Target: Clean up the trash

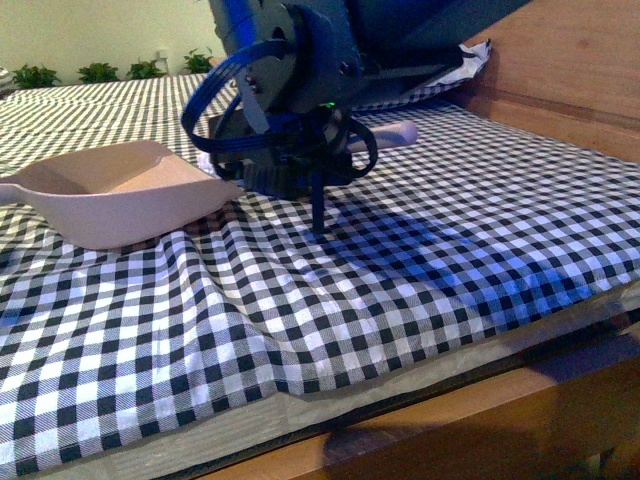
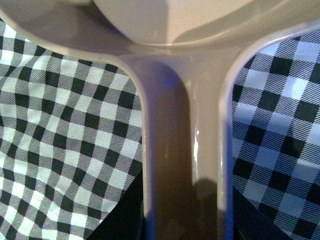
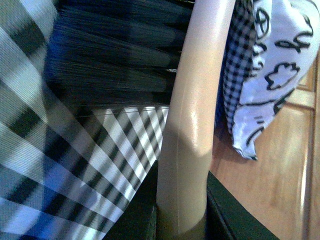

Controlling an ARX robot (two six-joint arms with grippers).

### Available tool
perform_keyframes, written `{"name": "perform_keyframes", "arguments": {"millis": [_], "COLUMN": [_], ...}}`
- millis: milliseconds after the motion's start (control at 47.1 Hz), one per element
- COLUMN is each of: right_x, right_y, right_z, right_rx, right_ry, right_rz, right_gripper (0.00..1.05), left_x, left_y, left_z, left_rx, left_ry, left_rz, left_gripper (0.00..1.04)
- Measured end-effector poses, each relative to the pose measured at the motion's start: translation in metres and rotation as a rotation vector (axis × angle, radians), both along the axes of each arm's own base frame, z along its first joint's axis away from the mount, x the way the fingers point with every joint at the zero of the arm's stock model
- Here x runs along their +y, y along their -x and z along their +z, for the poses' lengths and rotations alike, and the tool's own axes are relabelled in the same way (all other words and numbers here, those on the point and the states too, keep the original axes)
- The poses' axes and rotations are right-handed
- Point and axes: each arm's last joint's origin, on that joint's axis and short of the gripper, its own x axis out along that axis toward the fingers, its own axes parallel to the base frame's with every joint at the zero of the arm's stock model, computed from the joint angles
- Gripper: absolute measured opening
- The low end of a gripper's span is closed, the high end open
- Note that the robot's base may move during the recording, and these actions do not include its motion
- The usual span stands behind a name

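The pale dustpan (image 1: 110, 195) rests on the checked sheet at the left, mouth toward the middle. Its handle (image 2: 182, 150) runs between the jaws of my left gripper (image 2: 182, 217), which is shut on it. My right arm (image 1: 290, 70) hangs over the middle of the bed, just right of the pan's lip. My right gripper (image 3: 182, 215) is shut on the brush's cream handle (image 3: 192, 115), whose dark bristles (image 3: 115, 55) press on the sheet. The handle's end (image 1: 398, 135) sticks out to the right. The trash does not show clearly; a small white bit (image 1: 207, 160) peeks past the arm's cables.
The black-and-white checked sheet (image 1: 400, 270) covers the bed and is wrinkled near the pan. A white patterned pillow (image 3: 270, 75) leans on the wooden headboard (image 1: 570, 70) at the back right. A wooden bed edge (image 1: 450, 420) runs along the front. Plants (image 1: 100, 72) stand far behind.
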Motion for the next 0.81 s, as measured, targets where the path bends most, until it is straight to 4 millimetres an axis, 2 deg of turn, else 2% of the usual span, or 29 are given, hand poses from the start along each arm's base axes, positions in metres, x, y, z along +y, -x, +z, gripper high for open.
{"name": "perform_keyframes", "arguments": {"millis": [212,382,637,807], "right_x": [0.017,0.018,0.000,-0.013], "right_y": [0.008,0.006,-0.005,-0.008], "right_z": [0.017,0.027,0.000,-0.011], "right_rx": [0.052,0.028,0.030,-0.015], "right_ry": [-0.174,-0.289,-0.242,-0.125], "right_rz": [0.024,0.004,-0.059,-0.082], "right_gripper": [0.17,0.17,0.17,0.17], "left_x": [0.001,0.001,0.005,0.005], "left_y": [0.003,0.008,0.009,0.009], "left_z": [0.001,0.005,0.007,0.008], "left_rx": [0.041,0.106,0.131,0.143], "left_ry": [-0.024,-0.082,-0.116,-0.116], "left_rz": [0.005,-0.005,-0.009,-0.008], "left_gripper": [0.25,0.25,0.25,0.25]}}
